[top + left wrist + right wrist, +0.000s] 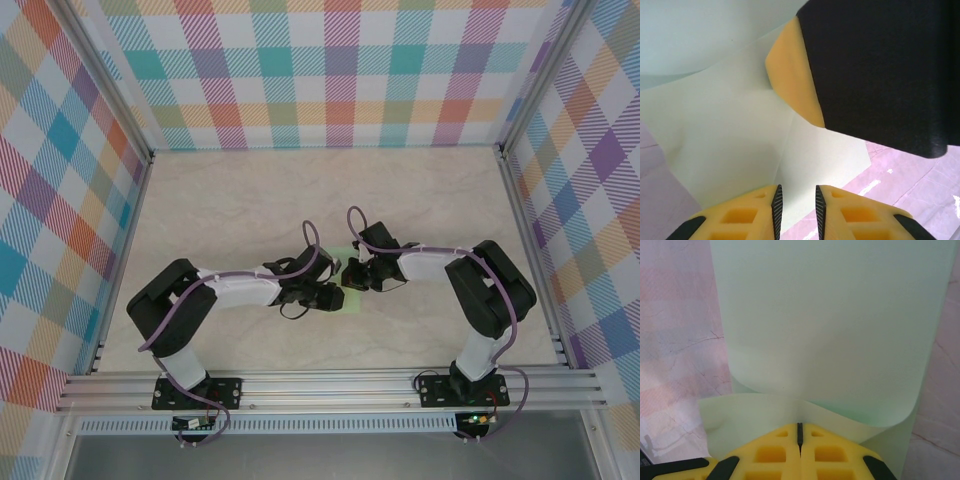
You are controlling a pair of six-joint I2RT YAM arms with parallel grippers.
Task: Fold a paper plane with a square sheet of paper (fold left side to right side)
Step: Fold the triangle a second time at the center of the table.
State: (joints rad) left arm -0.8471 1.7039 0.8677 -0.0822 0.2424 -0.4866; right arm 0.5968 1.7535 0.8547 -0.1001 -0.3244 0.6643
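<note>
The square sheet of paper (830, 315) is held at mid-table (250, 200) between the two wrists, bowed over in a loose curl w/ no crease pressed yet. R gripper (800, 432) is pressed together on one edge; the sheet rises straight ahead of its tips and bends back. L gripper (796, 202) is parted by a narrow gap, nothing seen clamped, paper bowed up just ahead. The pinched edge is judged to need carrying across to the far edge, so R arm is better placed; L is near enough to press.
</note>
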